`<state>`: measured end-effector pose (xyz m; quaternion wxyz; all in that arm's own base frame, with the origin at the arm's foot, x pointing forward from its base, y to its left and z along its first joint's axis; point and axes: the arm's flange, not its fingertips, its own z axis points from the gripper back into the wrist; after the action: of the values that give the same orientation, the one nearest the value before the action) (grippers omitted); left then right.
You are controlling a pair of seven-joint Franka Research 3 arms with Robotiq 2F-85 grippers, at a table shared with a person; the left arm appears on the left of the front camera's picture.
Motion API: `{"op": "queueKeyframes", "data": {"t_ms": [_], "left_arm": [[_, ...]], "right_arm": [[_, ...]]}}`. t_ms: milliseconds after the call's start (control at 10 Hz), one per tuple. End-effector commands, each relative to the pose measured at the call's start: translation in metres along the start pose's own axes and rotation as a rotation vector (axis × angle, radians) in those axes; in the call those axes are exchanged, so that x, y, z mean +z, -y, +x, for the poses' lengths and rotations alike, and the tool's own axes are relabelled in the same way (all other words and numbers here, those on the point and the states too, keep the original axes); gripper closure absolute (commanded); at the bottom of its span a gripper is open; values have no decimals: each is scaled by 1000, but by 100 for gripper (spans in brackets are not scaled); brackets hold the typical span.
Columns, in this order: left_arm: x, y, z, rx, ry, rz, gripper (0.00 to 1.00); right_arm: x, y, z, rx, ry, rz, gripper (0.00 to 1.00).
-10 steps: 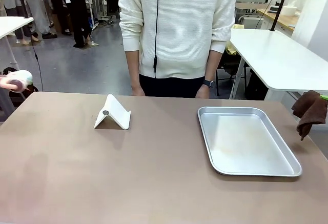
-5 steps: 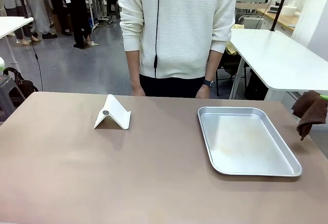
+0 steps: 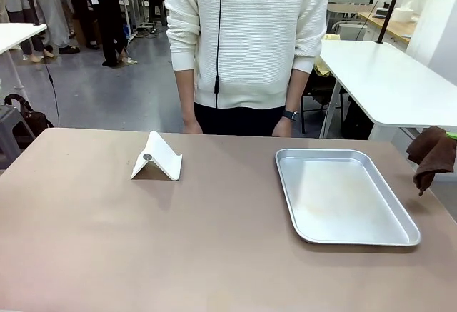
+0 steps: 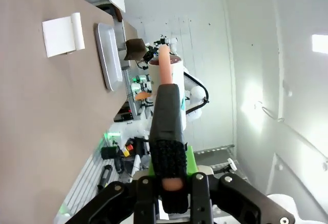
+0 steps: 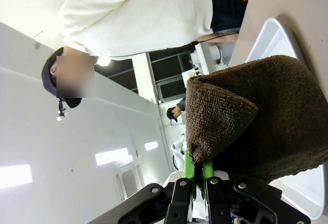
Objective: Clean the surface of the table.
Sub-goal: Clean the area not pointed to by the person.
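Gone from the front view's left edge since a sec ago: the pale, pinkish-ended object that the left gripper held there, now lifted clear with the left arm; nothing else shifted. Table [image 3: 214, 248], wide taupe-brown top, spans the whole near field between robot side and person [image 3: 246, 41] standing at the far edge w/ arms hanging, hands not on anything, prob. just waiting. No obvious dirt or spill to make out on the top, so can't tell which patch needs wiping. On it: white folded stand [image 3: 157, 158] left of middle toward the far edge, silver metal tray [image 3: 346, 196] on the right, empty, well apart from the stand. Both parked on the surface, so prob. obstacles to wipe around or shift. Brown cloth [image 3: 432, 155] hangs at the right edge, off the table's right end, above surface level, not touching it; held up ready, likely the wiper for the job. Right gripper [image 5: 200, 175] seen from its wrist cam: jaws closed tight on a fold of that cloth, rest of the cloth bulging out over the tray side. Left gripper [image 4: 171, 180] in its wrist cam: jaws clamped on a dark textured handle w/ pinkish core, a spray bottle pointing away from the wrist, held high off to the table's side, well clear of the top. Judgement: both tools in hand, wiping not yet begun.
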<state>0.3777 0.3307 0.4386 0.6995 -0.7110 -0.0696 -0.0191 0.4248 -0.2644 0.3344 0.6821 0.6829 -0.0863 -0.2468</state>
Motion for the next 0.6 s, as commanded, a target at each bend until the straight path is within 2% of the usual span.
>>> {"op": "queueKeyframes", "data": {"t_ms": [0,100,200,500], "left_arm": [[-34,1,-16,-39,24,56,78],[-38,0,-15,-27,15,100,78],[-12,5,-8,-23,10,21,78],[-12,5,-8,-23,10,21,78]], "right_arm": [[1,-4,-4,6,-16,-3,93],[1,-4,-4,6,-16,-3,93],[1,-4,-4,6,-16,-3,93],[1,-4,-4,6,-16,-3,93]]}}
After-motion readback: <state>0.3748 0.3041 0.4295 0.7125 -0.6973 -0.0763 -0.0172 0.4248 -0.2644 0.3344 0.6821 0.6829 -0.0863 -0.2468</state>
